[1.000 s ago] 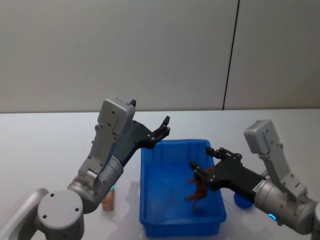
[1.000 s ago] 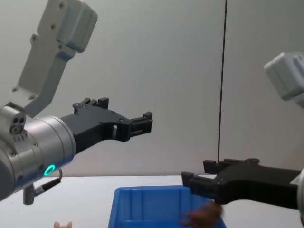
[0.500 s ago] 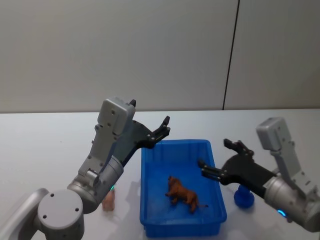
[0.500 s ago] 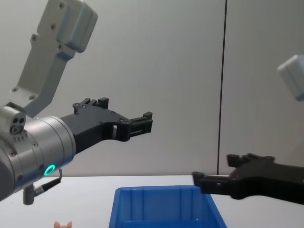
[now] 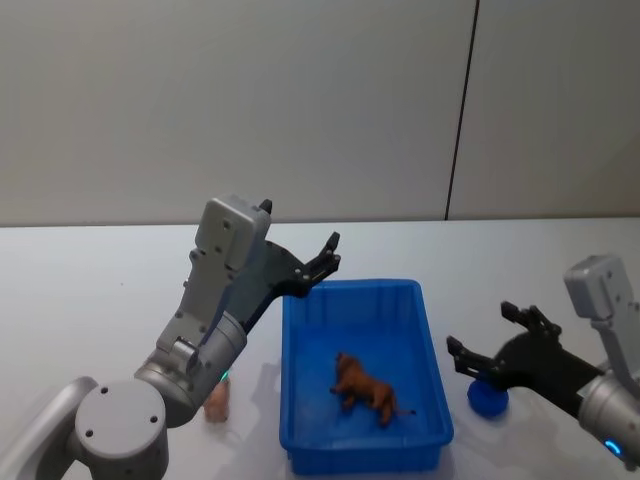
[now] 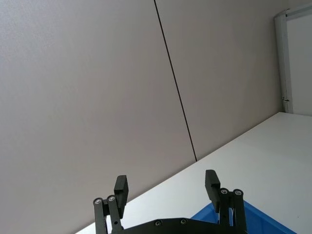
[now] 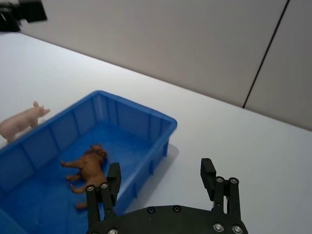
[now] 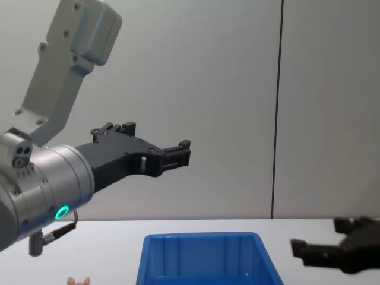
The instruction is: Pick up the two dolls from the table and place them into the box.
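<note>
Leaves the light, rigid pink doll (image 5: 217,399) standing on the worktop (image 5: 80,280) just left of the blue bin (image 5: 432,340) to pinch across its narrow body, with the brown doll (image 5: 365,390) lying inside and left tool (image 5: 330,255) and right tool (image 5: 480,330) both spread, empty.

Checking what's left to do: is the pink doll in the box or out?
Out: the pink doll is on the table, just outside the box.
</note>
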